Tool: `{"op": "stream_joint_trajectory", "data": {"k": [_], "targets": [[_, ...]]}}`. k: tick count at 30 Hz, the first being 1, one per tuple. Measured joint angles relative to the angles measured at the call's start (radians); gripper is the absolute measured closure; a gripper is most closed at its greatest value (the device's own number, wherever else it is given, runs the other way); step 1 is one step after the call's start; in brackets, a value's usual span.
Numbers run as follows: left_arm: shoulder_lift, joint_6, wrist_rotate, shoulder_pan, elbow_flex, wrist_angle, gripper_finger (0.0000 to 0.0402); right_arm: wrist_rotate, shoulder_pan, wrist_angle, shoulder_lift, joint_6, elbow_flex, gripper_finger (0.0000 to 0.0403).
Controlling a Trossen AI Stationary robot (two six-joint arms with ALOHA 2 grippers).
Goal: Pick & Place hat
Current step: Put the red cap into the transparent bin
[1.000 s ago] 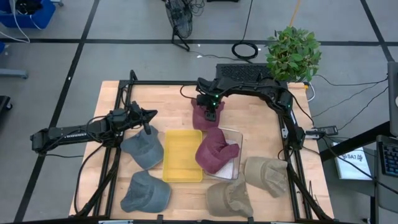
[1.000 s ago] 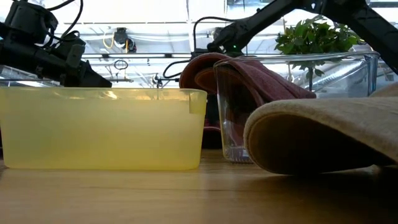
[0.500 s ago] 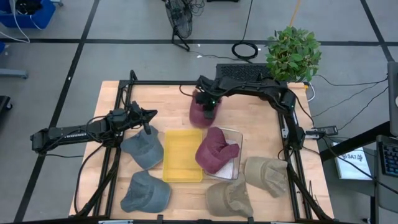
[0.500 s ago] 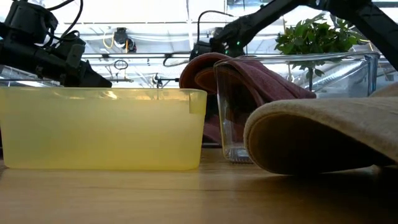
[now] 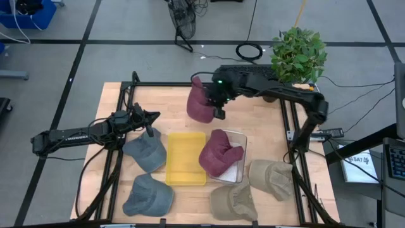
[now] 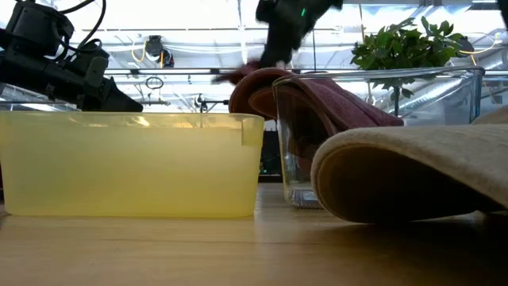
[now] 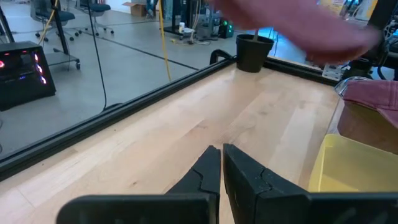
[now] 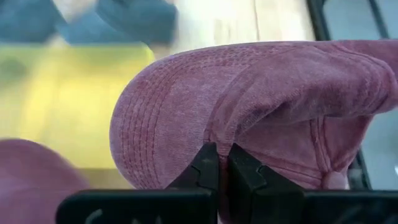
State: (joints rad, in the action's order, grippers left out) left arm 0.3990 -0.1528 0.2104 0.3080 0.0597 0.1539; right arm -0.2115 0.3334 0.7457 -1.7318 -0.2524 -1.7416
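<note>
Yellow bin (image 5: 186,158), clear bin (image 5: 236,171), potted plant (image 5: 298,54), wooden table (image 5: 171,104)

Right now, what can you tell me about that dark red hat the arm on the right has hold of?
The maroon hat is a soft cap of stitched, washed-looking fabric, with seamed panels showing in the right wrist view. The right gripper is shut on a fold of it, holding it up above the wooden table, beyond the yellow bin. It hangs crumpled, touching nothing else that I can see.

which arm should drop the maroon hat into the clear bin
The right arm. Its gripper is shut on the lifted maroon hat, just beyond the clear bin, which holds another maroon hat. The left gripper sits shut and empty by the grey hats, with the yellow bin in between.
</note>
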Motion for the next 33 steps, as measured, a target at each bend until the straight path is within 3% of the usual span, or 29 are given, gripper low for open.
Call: {"op": "stream_joint_trajectory", "data": {"k": [7,11,16,24,33], "targets": [[0.0,0.0,0.0,0.0,0.0,0.0,0.0376,0.01,-0.114,-0.027,0.187,0.132,0.015,0.0401],[0.0,-0.001,0.0,0.0,0.0,0.0,0.0376,0.086,-0.214,-0.051,0.285,0.214,0.095,0.0401],[0.0,-0.001,0.0,0.0,0.0,0.0,0.0376,0.196,-0.344,-0.102,0.423,0.31,0.259,0.0401],[0.0,-0.002,0.0,0.0,0.0,0.0,0.0376,0.367,-0.537,-0.388,0.64,0.427,0.603,0.0402],[0.0,-0.002,0.0,0.0,0.0,0.0,0.0376,0.395,-0.653,-0.601,0.674,0.55,0.81,0.0402]]}}
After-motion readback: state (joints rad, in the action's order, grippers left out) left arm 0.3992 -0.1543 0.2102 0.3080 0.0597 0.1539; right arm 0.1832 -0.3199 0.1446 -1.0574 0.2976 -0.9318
